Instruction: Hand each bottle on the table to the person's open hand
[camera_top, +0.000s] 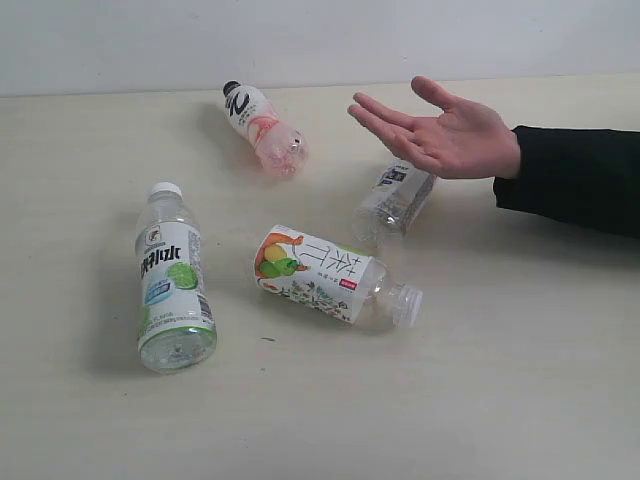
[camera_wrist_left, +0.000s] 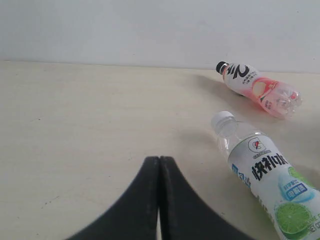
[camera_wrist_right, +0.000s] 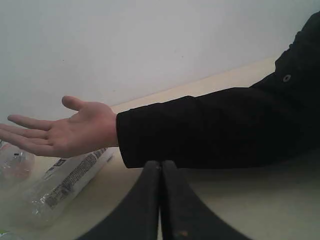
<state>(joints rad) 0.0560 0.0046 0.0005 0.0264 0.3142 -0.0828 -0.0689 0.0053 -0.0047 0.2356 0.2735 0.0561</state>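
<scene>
Left claw closed, lime bottle lying near

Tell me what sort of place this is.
Likely a robot test bench: a cream table against a plain white wall, four drink bottles lying loose, and a person's open hand held out above.

pale cream table, lime-label bottle, fruit-label bottle, pinkish bottle, clear bottle, all lying flat

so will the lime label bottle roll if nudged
The lime-label bottle lies on its side on the table, round-bodied, so a nudge would probably roll it. It looks thin clear plastic, so likely light and may dent under a squeeze.
</scene>
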